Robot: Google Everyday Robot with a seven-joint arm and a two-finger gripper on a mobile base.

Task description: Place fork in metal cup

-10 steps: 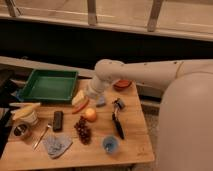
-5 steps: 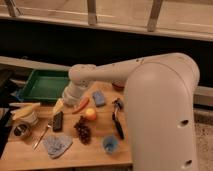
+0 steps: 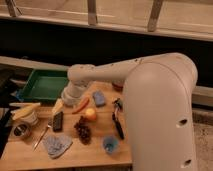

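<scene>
Fork [image 3: 41, 136] lies flat on tabletop [image 3: 85, 155], between metal cup [image 3: 21, 131] and black bar [image 3: 58, 121]. Gripper [image 3: 58, 106] well above table near tray, grip state: cannot tell. Risks: thin handle slips from pinch, bar or cup gets knocked.

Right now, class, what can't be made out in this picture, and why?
Camera view:
Table, right end: hidden by the arm.
Gripper, above the table near the tray: mostly hidden by its wrist.
Metal cup, inside: too dark.
Fork, tines: too small.
</scene>
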